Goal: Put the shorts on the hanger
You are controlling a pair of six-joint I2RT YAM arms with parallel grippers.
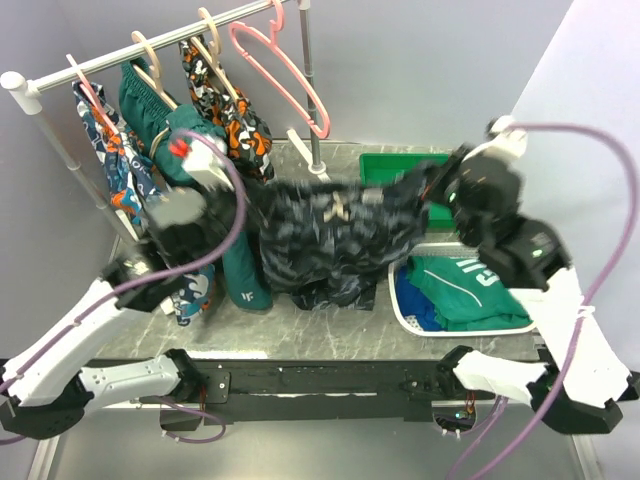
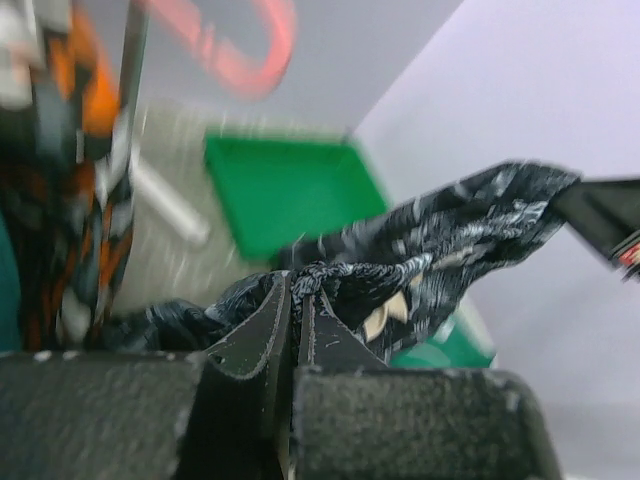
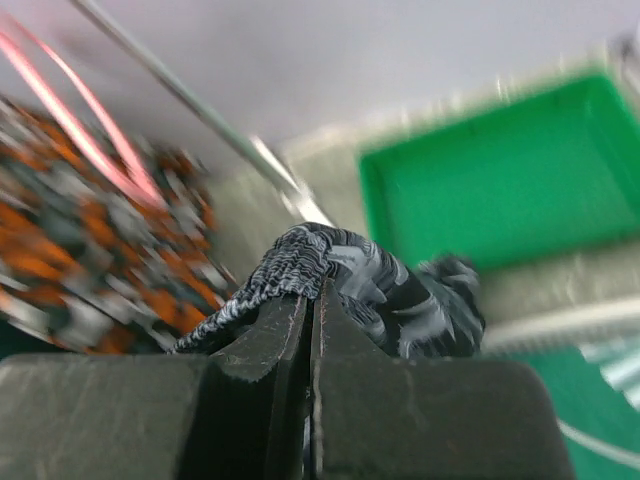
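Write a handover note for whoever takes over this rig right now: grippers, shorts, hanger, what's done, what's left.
Left gripper: shut on one end of the shorts.
Right gripper: shut on the other end, at the ribbed waistband.
Shorts: stretched between the two grippers above the table, middle sagging.
Hanger: hanging bare on the rail, behind the shorts.
Done: shorts picked up and spread.
Left: lift them to the hanger, drape them over it, release.
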